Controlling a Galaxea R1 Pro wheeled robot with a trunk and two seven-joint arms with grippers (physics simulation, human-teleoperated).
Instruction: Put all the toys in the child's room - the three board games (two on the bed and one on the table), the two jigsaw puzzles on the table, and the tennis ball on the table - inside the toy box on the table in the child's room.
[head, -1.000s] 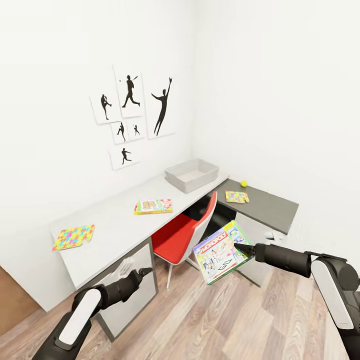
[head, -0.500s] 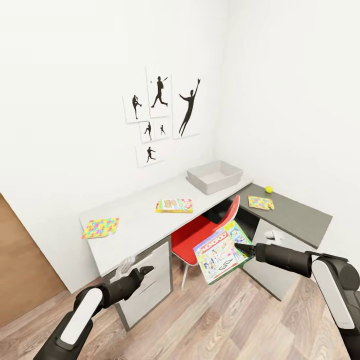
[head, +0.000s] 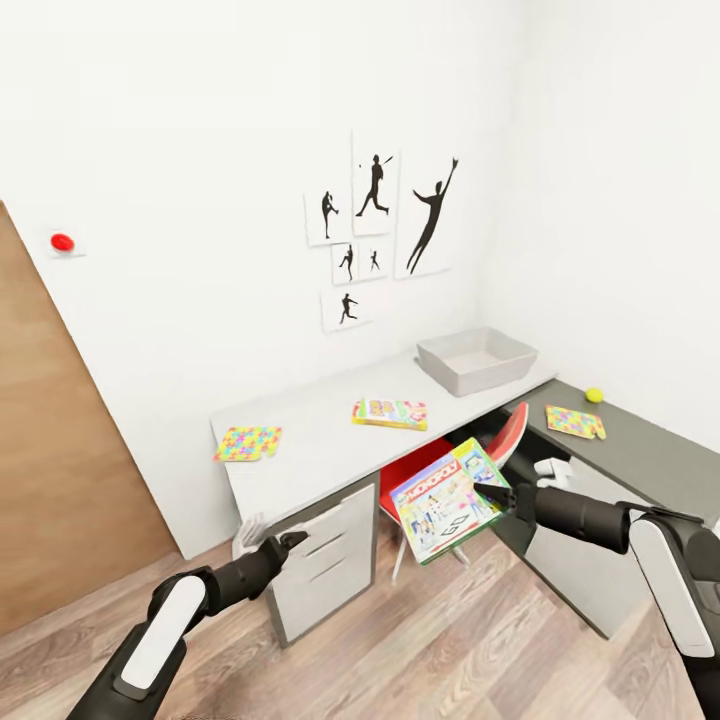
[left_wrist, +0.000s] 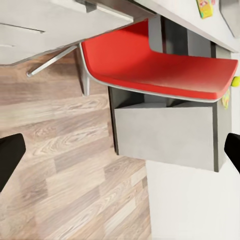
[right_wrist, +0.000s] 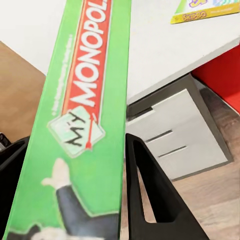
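Observation:
My right gripper (head: 492, 494) is shut on the edge of the green-edged MONOPOLY board game (head: 444, 500), holding it tilted above the floor in front of the table (head: 320, 445). In the right wrist view the game (right_wrist: 85, 115) sits between the black fingers (right_wrist: 150, 200). A SKIP BO board game (head: 390, 412) lies on the light grey top, with the grey toy box (head: 477, 360) at the far corner. One jigsaw puzzle (head: 247, 442) is at the near end and another (head: 575, 421) is on the dark wing beside the tennis ball (head: 594, 395). My left gripper (head: 285, 545) hangs open and empty by the drawers.
A red chair (head: 505, 440) is tucked under the table; its seat (left_wrist: 155, 65) shows in the left wrist view. White drawers (head: 325, 570) stand under the near end. A brown door (head: 60, 450) is on the left wall. Wood plank floor (head: 450, 640) lies ahead.
The whole view has swung left: table and pictures sit further right in the picture, and more of the brown door has come into sight. Both arms keep their pose, the game still held.

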